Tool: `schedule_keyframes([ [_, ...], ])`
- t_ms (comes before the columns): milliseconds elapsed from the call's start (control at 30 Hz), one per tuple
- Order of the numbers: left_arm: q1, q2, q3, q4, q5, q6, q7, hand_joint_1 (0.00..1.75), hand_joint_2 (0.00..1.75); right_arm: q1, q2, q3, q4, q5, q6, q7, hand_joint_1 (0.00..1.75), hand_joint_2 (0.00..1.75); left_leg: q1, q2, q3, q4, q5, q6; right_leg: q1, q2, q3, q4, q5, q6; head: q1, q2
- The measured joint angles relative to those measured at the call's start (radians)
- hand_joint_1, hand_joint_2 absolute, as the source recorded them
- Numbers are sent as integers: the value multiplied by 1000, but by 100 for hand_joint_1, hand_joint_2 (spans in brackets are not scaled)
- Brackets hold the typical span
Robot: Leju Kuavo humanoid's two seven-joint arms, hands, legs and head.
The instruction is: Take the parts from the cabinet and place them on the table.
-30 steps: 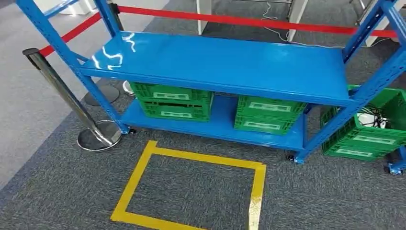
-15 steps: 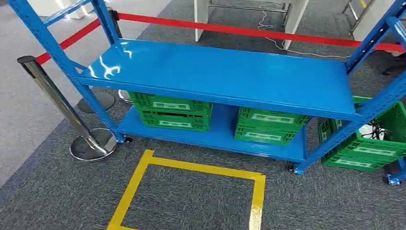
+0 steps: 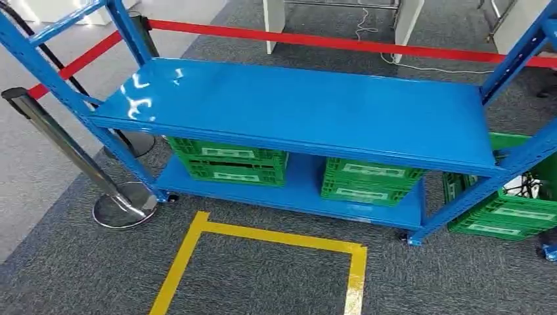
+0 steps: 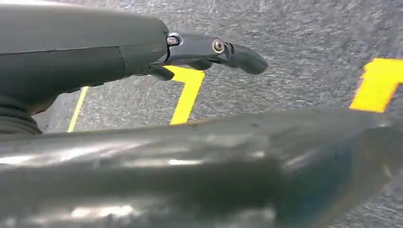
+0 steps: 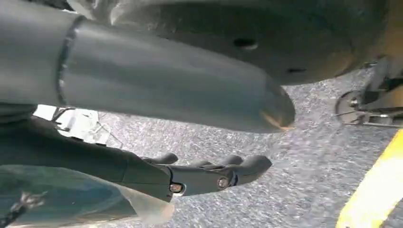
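Rack: blue, two shelves, stood straight ahead on grey carpet; top shelf bare and glossy
Lower shelf: carried two stacks of two green crates side by side
Left crates: sat at the left of the lower shelf, under the top shelf; contents hidden
Middle crates: sat at the right of the lower shelf, apart from the left crates; contents hidden
Right crates: stood on the floor outside the rack's right post; cables and a white item lay inside
Parts: none could be made out on the rack; if any were in the shelf crates, the top shelf hid them
Tape square: yellow outline on the carpet just in front of the rack
Post: chrome, on a round base, near the rack's left end; a red belt ran behind the rack
Left hand: hung over carpet and yellow tape, fingers straight and held together, nothing in it
Right hand: hung over carpet, fingers slightly curled and near one another, nothing in it
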Motion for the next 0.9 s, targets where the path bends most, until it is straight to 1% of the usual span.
schedule_keyframes([
  [33, -1, 0, 0, 0, -2, 0, 0, 0, 0, -2, 0, 0, 0, 0, 4, 2, 0, 0, 3, 0, -46, 73, -24, -5, 0, 0, 9, -3, -6, -3, 1, 0],
  [67, 0, 0, 0, 0, -1, 0, 0, 0, 0, -3, 0, 0, 0, 0, 8, 3, 0, 0, 4, 0, -93, 141, -57, -9, 0, 1, 17, -4, -14, -4, 2, 0],
  [100, 1, 0, 0, 0, -2, 0, 0, 0, 0, -3, 0, 0, 0, 0, 10, 5, 0, 0, 4, 0, -129, 183, -82, -10, 0, 3, 26, -4, -22, -5, 1, 0],
  [133, 3, 0, 0, 0, -1, 0, 0, 0, 0, -2, 0, 0, 0, 0, 10, 5, 0, 0, 4, 0, -148, 188, -83, -9, 0, 4, 39, -4, -32, -3, 1, 0],
  [167, 5, 0, 0, 0, -1, 0, 0, 0, 0, -2, 0, 0, 0, 1, 10, 5, 0, 0, 4, 0, -150, 159, -58, -6, 0, 6, 54, -4, -42, -2, 1, 0],
  [200, 5, 0, 0, 0, -1, -1, 0, 0, 0, -1, 0, 0, 0, 1, 10, 7, 0, 0, 3, 0, -138, 100, -7, -2, 0, 6, 70, -5, -53, -1, 1, 0],
  [233, 5, 0, 0, 0, -1, -1, 0, 0, 0, 0, 0, 0, 0, 1, 10, 8, 0, 0, 1, 0, -120, 20, 59, 5, 0, 6, 87, -5, -64, 0, 2, 0],
  [267, 7, 1, 0, 0, -1, 0, 0, 0, 0, 2, 0, 0, 0, 1, 11, 8, 0, 0, -3, 2, -108, -55, 138, 15, 0, 5, 82, -9, -73, 2, 1, 0],
  [300, 7, 2, 0, 1, 0, -1, 0, 0, 0, 0, 0, 0, 2, 1, 11, 8, 0, 0, -10, 3, -114, -49, 99, 19, 3, 10, 104, -2, -80, 8, 0, 0],
  [333, 6, 3, 0, 1, -1, -1, 0, 0, 0, -4, 0, 0, 2, 1, 11, 7, 0, 0, -15, 0, -104, -72, 89, 27, 3, 9, 88, -6, -89, 18, -4, 0],
  [367, 8, 2, 0, 1, -1, -1, 1, 0, 0, -6, 0, 0, 1, 2, 11, 8, 0, 0, -16, 0, -98, -72, 107, 35, 2, 8, 100, -18, -91, 23, -3, 0],
  [400, 9, 3, 0, 1, 0, -1, 1, 0, 0, -4, 0, 0, 2, 1, 12, 9, 0, 0, -15, -1, -88, -84, 104, 42, 3, 9, 120, -8, -76, 32, -6, 0],
  [433, 8, 1, 0, 1, -2, -1, 1, 0, 0, -5, 0, 0, 1, 2, 12, 8, 0, 0, -12, -6, -70, -96, 107, 47, 3, 6, 131, -15, -78, 37, -3, 0],
  [467, 7, 2, 1, 1, 0, -1, 1, 0, 0, -6, 0, 0, 1, 2, 12, 9, 0, 0, -10, -5, -50, -112, 105, 50, 2, 6, 123, -1, -90, 40, -3, 0],
  [500, 6, 2, 1, 1, -2, 0, 1, 0, 0, -10, 0, 0, 1, 2, 13, 8, 0, 0, -9, -6, -41, -116, 100, 58, 2, 6, 100, 42, -108, 42, 1, 0],
  [533, 2, 2, 1, 1, -2, 0, 1, 0, 0, -10, 0, 0, 1, 2, 13, 8, 0, 0, -9, -5, -39, -116, 96, 63, 1, 6, 56, 105, -136, 45, 3, 0],
  [567, 0, 1, 1, 1, -1, -3, 1, 0, 0, -13, 0, 0, 1, 2, 13, 8, 0, 0, -10, -5, -36, -116, 89, 63, 0, 6, 8, 171, -166, 46, 4, 0],
  [600, 1, -1, 1, 1, -1, -3, 1, 0, 0, -13, 0, 0, 1, 2, 13, 8, 0, 0, -12, -5, -31, -116, 82, 64, 0, 6, -39, 228, -186, 49, 5, 0],
  [633, 1, -1, 1, 1, -1, -3, 1, 0, 0, -12, 0, 0, 1, 2, 13, 8, 0, 0, -12, -6, -23, -116, 74, 64, 0, 6, -70, 249, -178, 53, 5, 0],
  [667, 3, -1, 1, 1, -1, -3, 1, 0, 0, -10, 0, 0, 1, 2, 14, 8, 0, 0, -13, -7, -11, -116, 65, 63, 0, 6, -80, 226, -137, 53, 5, 0],
  [700, 5, -1, 1, 1, 0, -3, 2, 0, 0, -7, 0, 0, 1, 2, 14, 11, 0, 0, -13, -8, 3, -116, 56, 63, 1, 6, -72, 170, -82, 51, 6, 0],
  [733, 6, -1, 1, 1, 0, -3, 2, 0, 0, -5, 0, 0, 1, 2, 15, 11, 0, 0, -13, -9, 19, -116, 45, 61, 1, 6, -53, 89, -15, 48, 6, 0],
  [767, 6, -2, 1, 1, 0, -3, 2, 0, 0, -5, 0, 0, 1, 2, 15, 11, 0, 0, -13, -9, 32, -116, 35, 58, 3, 6, -42, 25, 33, 39, 6, 0],
  [800, 6, -3, 1, 3, 0, -3, 2, 0, 0, -2, -2, 0, 3, 2, 16, 13, 0, 0, -12, -9, 33, -120, 31, 54, 7, 6, -48, 44, 23, 36, 2, 0],
  [833, 3, -3, 1, 3, 0, -3, 2, 0, 0, -7, -2, 0, 3, 2, 17, 12, 0, 0, -12, -9, 28, -118, 28, 47, 14, 4, -43, 1, 2, 29, 4, 0],
  [867, 1, -4, 1, 3, 0, -3, 2, 0, 0, -5, -2, 0, 3, 2, 17, 13, 0, 0, -11, -8, 30, -120, 26, 40, 14, 3, -38, 9, 27, 21, 7, 0],
  [900, 2, -6, 1, 3, 0, -3, 2, 0, 0, -3, -3, 0, 3, 3, 17, 14, 0, 0, -12, -7, 39, -116, 28, 35, 17, 3, -43, 0, 20, 13, 0, 0],
])
